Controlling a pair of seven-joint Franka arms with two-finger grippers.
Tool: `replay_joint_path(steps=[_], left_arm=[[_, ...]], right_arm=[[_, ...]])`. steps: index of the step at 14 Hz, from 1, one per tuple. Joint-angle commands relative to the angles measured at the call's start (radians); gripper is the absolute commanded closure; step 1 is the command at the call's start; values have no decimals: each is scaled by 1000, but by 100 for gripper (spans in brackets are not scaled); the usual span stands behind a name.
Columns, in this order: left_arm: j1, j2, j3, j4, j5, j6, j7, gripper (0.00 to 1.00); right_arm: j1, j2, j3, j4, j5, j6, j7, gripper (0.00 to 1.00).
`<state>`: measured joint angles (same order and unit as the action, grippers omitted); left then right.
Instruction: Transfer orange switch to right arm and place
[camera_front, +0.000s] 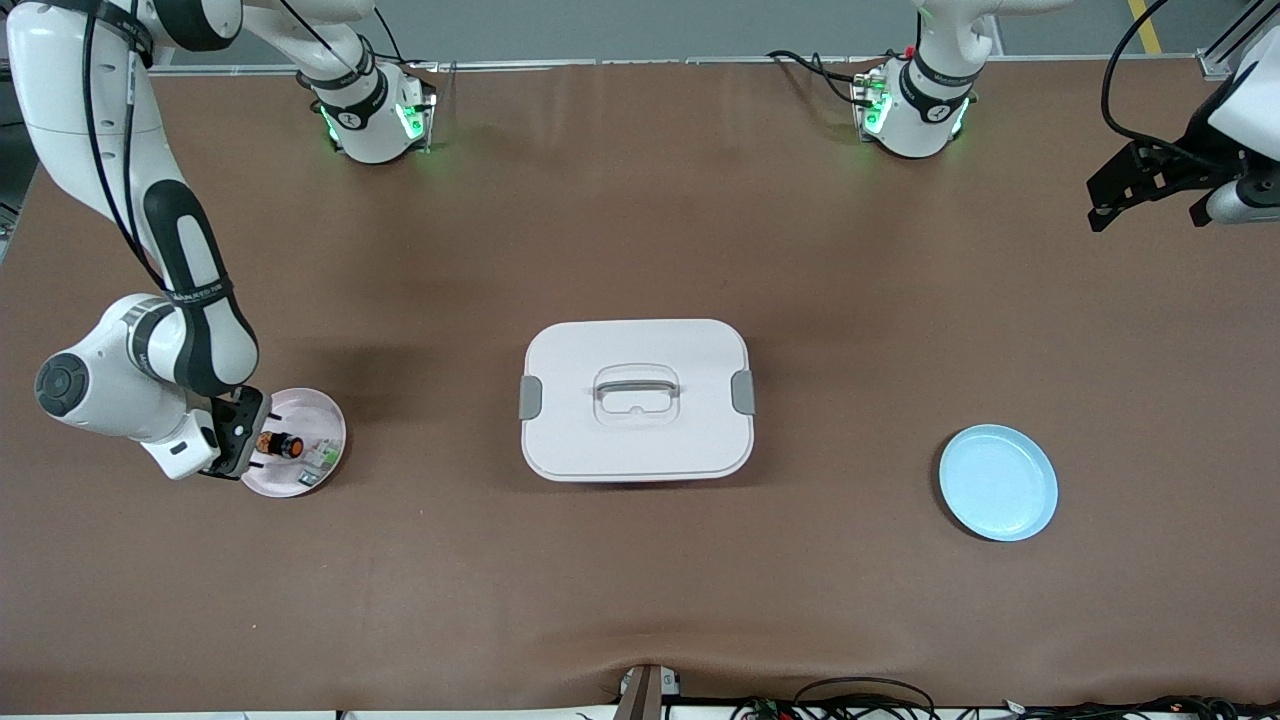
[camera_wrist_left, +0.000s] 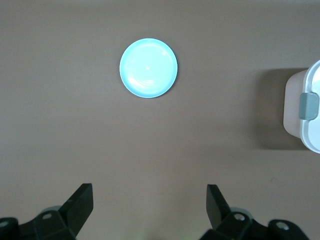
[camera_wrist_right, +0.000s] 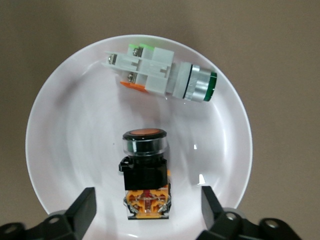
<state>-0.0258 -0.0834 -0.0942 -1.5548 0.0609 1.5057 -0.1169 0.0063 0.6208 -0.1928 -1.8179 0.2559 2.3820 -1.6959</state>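
Observation:
The orange switch, black with an orange round end, lies on its side in a small pale pink plate toward the right arm's end of the table. My right gripper is low over that plate and open. One finger stands on each side of the switch, and neither touches it. My left gripper waits up in the air over the left arm's end of the table, open and empty.
A green-and-white part lies in the same plate beside the switch. A white lidded box with a handle sits mid-table. A light blue plate lies toward the left arm's end.

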Motion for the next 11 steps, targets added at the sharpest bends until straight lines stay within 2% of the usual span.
replay_joint_path(steps=[1, 3, 6, 11], left_arm=[[-3, -24, 7, -27, -13, 2, 20, 0], [-3, -26, 5, -27, -13, 1, 20, 0], [0, -9, 7, -21, -13, 4, 19, 0], [-2, -3, 5, -18, -10, 4, 19, 0]], right_arm=[[-20, -15, 15, 17, 16, -10, -30, 0], [-20, -38, 12, 22, 16, -24, -7, 0], [-17, -59, 9, 32, 6, -105, 141, 0], [-3, -180, 9, 32, -32, -355, 751, 0]])
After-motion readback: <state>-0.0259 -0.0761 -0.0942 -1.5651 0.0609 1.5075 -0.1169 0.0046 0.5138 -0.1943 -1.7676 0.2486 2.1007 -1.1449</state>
